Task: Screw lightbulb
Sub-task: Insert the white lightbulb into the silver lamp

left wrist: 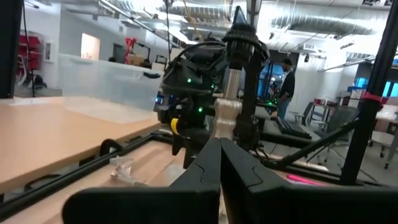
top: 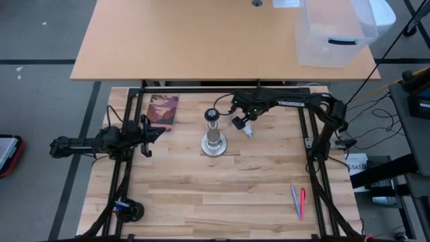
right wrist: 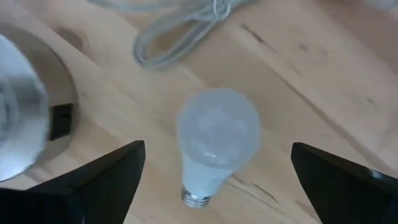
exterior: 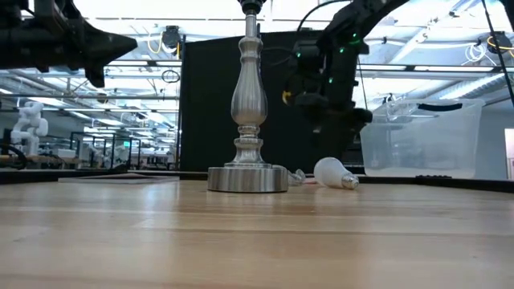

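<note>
Right wrist view puts the bulb [right wrist: 214, 146] at frame centre, lying on its side on the worktop [right wrist: 323, 81], white head toward the top of the frame and grey screw base toward the bottom edge. The right end effector [right wrist: 217, 180] hangs above it, spread wide and holding nothing, one finger [right wrist: 106, 180] at lower left and the other at lower right. In the high view the bulb [top: 247, 132] sits just right of centre, near the lamp stand [top: 213, 138] but apart from it. The left end effector [top: 146, 138] waits at mid left, closed and empty. The bulb looks light, smooth, rounded and probably fragile, so it may roll or slip under a hard pinch. I would take it gently across the widest part of the head, leaving the screw base free for the socket
</note>
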